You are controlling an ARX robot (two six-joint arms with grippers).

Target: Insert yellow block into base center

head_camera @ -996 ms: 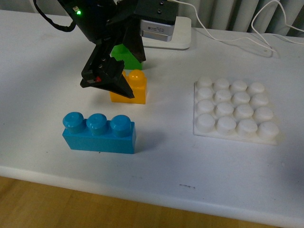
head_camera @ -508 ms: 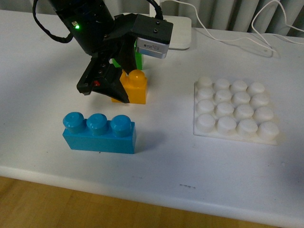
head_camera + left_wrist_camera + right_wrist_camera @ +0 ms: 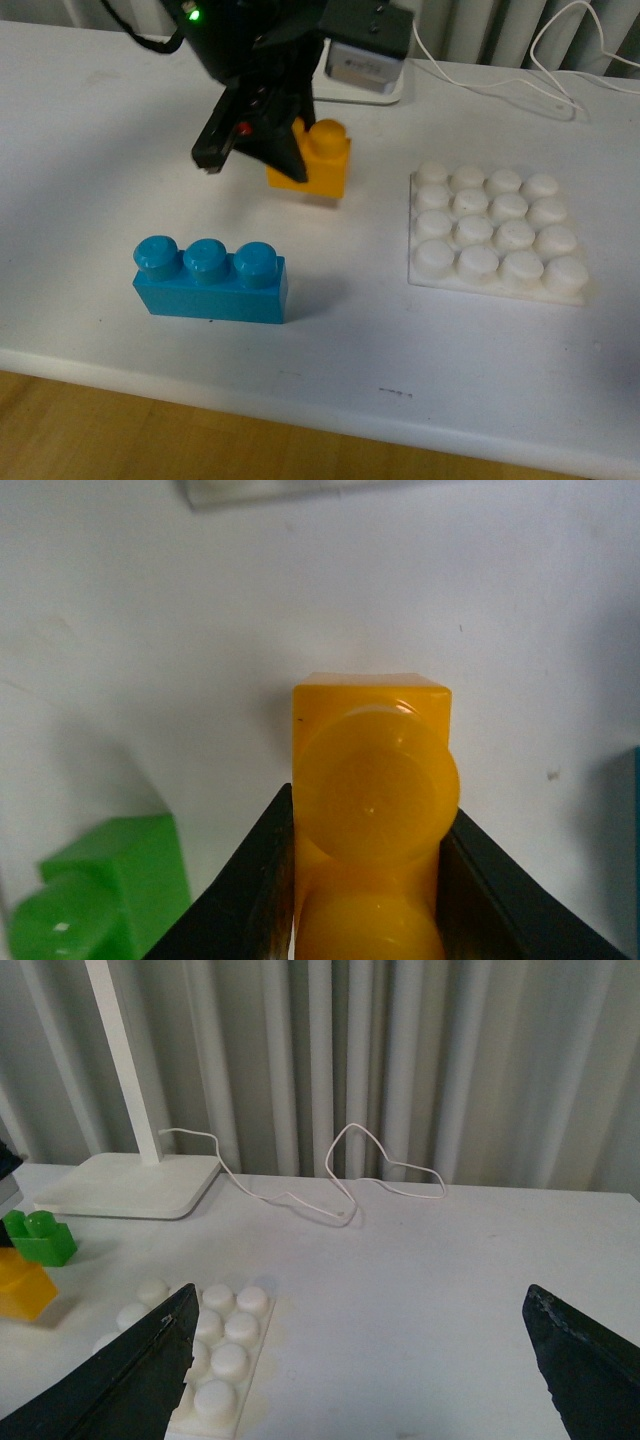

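Yellow block [image 3: 320, 160]: yellow-orange two-stud brick, clamped on its two long sides between the black jaws of the left gripper [image 3: 255, 160]. One stud and the front face are clear in the front view; the second stud sits between the jaws in the left wrist view. It hangs studs-up above the counter [image 3: 400, 340], its shadow just below. Base [image 3: 495, 232]: flat white square plate, 4x4 round studs, lying flat on the counter. All studs bare. Block is left of the base, not touching.
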